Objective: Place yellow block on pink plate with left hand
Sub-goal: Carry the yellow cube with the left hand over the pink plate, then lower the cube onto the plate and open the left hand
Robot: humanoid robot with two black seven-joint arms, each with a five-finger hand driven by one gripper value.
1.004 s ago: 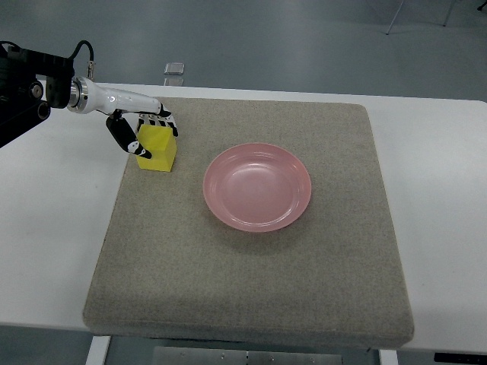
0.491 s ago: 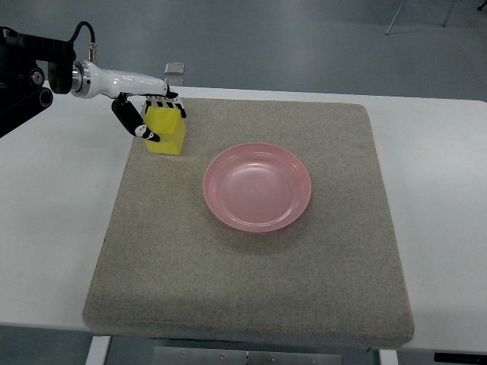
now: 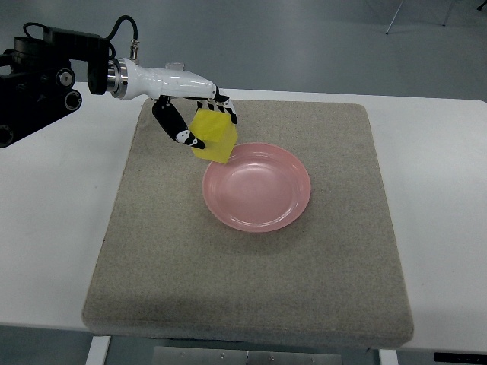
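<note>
Left hand (image 3: pixel 192 120), fingers closed on the tilted yellow block (image 3: pixel 214 137) held just beside the pink plate's (image 3: pixel 257 186) far-left rim; best carried over the plate's centre, levelled, then lowered before release.

Under my reach lay a white table (image 3: pixel 441 198), its bare top showing to either side. On it sat a thick grey mat (image 3: pixel 251 281) of felt-like cloth, roughly square with rounded corners, covering most of the middle; its front edge came almost to the table's near edge. Beyond the far edge of the table, on the grey-blue floor (image 3: pixel 304 46), rested a small pale, flat, squarish object (image 3: pixel 174 67), too small for me to tell what it was. At the upper right corner, thin light-coloured legs (image 3: pixel 396 15) of some furniture stood on that floor.
</note>
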